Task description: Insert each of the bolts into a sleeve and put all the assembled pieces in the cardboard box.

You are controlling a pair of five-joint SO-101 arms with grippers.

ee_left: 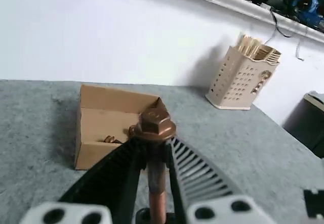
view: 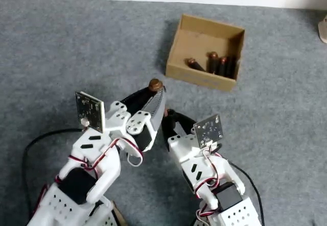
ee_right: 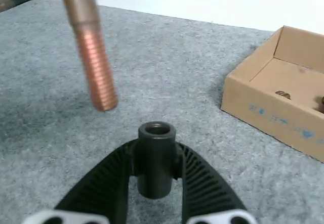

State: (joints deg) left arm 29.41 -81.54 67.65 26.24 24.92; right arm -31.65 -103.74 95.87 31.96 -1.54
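My left gripper (ee_left: 154, 153) is shut on a copper bolt (ee_left: 156, 133), head up, held above the grey mat in front of the cardboard box (ee_left: 109, 120). The bolt's head (view: 155, 85) shows at the left gripper's tips (view: 153, 96) in the high view. My right gripper (ee_right: 154, 166) is shut on a black sleeve (ee_right: 156, 155), upright with its bore facing up. The bolt's threaded end (ee_right: 96, 67) hangs just above and beside the sleeve's mouth. The right gripper (view: 168, 120) sits close beside the left one. The cardboard box (view: 180, 36) holds at least four assembled pieces (view: 214, 63).
The grey mat (view: 76, 47) covers the table. A beige slotted holder (ee_left: 243, 77) with sticks stands against the white wall beyond the box. Black cables (view: 36, 142) trail by the arm bases.
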